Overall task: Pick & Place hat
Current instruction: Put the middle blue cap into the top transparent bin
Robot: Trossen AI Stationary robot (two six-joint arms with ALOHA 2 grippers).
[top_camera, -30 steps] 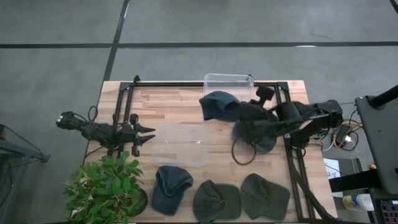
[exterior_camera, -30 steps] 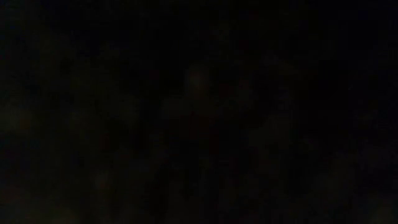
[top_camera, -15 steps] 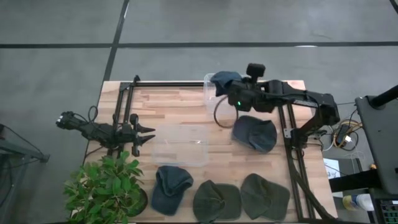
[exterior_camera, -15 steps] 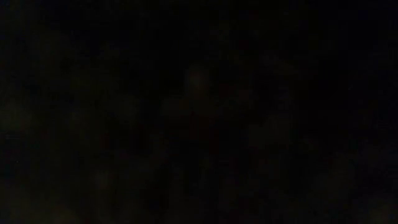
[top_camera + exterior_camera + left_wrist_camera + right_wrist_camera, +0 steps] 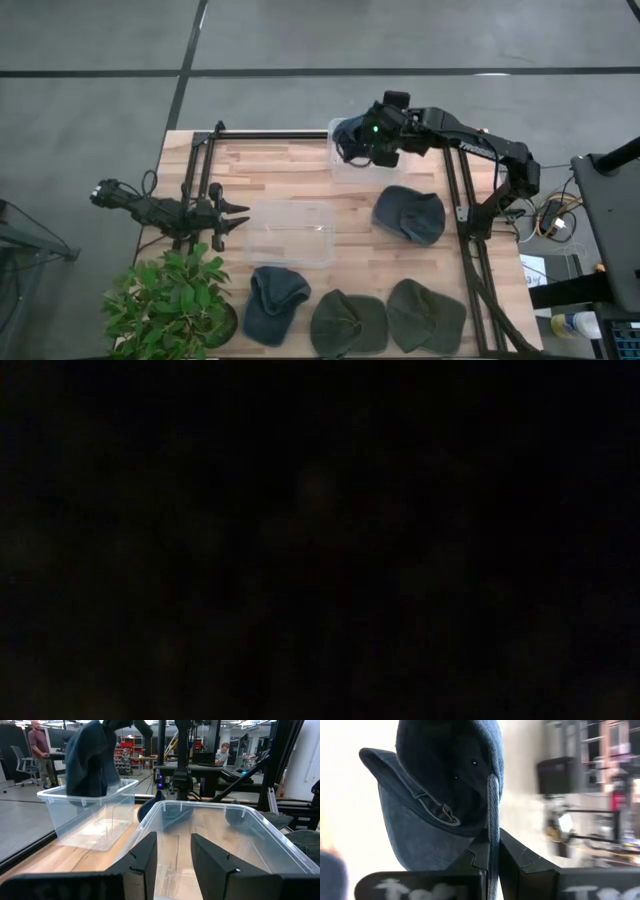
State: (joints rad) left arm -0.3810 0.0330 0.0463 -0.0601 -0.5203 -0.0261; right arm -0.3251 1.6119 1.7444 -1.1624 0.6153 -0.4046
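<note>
A dark blue cap hangs from my right gripper above the far clear bin, near the table's far edge. In the left wrist view the cap dangles over that bin, its lower part level with the rim. The right wrist view shows the cap with its brim off to one side and my right gripper shut on it. My left gripper waits open at the table's left side, facing the middle bin. The low view is black. My right gripper pinches the cap between its two fingers by a narrow edge of the crown's rim, next to the back strap and buckle. The cap is lifted clear and hangs slack below the fingers, its inside open toward the wrist camera.
A grey-blue cap lies right of the middle. A blue cap and two green caps lie along the near edge. A potted plant stands at the near left corner. Black frame rails run along the sides.
My right gripper has carried the blue cap from over the table's right middle toward the far edge, turning as it went, and it is now above the far bin. The cap stayed pinched and lifted. The grey-blue cap beneath where the arm was now shows.
</note>
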